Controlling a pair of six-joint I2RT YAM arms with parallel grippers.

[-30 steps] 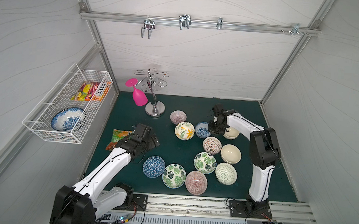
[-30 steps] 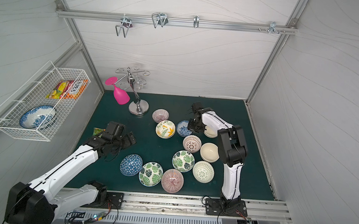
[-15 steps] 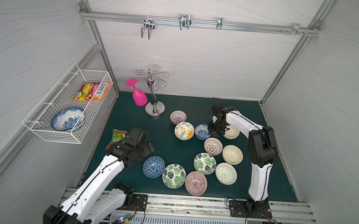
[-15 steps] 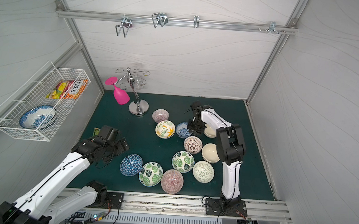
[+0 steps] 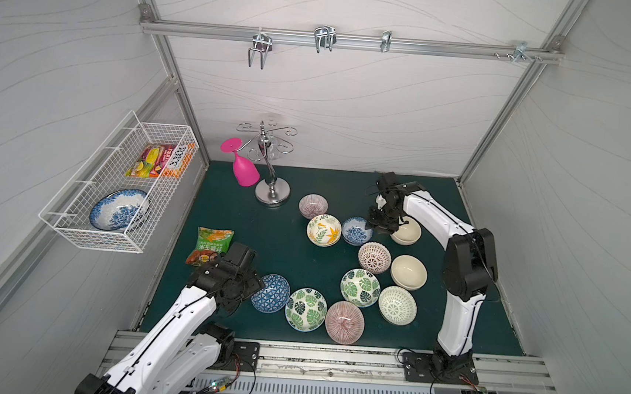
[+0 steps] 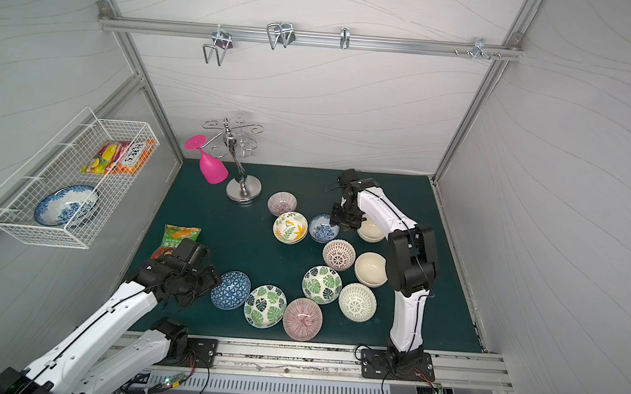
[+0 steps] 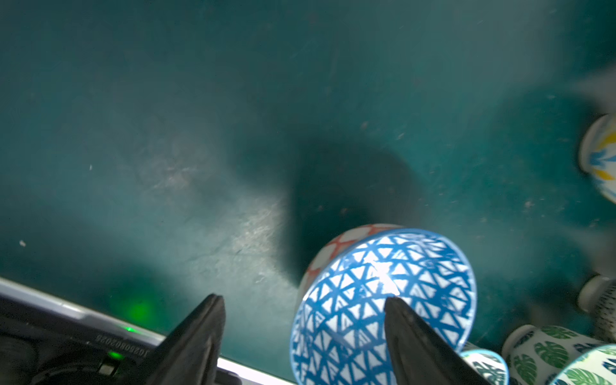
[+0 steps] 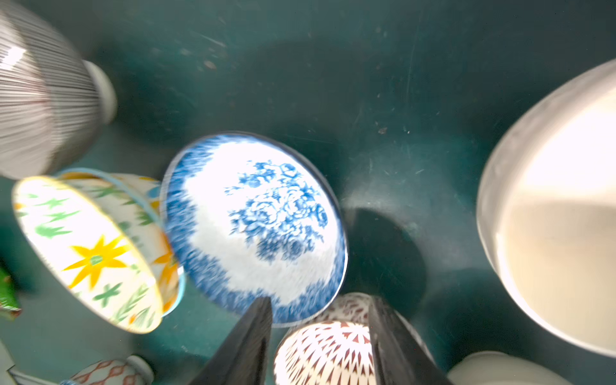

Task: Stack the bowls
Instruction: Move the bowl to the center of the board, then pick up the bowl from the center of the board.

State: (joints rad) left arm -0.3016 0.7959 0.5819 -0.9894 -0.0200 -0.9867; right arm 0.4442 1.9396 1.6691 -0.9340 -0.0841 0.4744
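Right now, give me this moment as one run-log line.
left gripper: open, straddling blue triangle bowl rim | right gripper: open, at blue floral bowl | yellow floral bowls: stacked

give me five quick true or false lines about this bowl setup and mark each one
1. The pink goblet hangs upside down on the metal rack. True.
2. The wire basket holds a green leaf bowl. False: it holds a blue-and-white dish and snack packs.
3. The yellow-orange floral bowl sits nested in another bowl. True.
4. The left jaws are clamped shut. False: they stand apart at the rim of the blue triangle bowl.
5. One cream bowl sits apart from the other cream bowl, unstacked. True.
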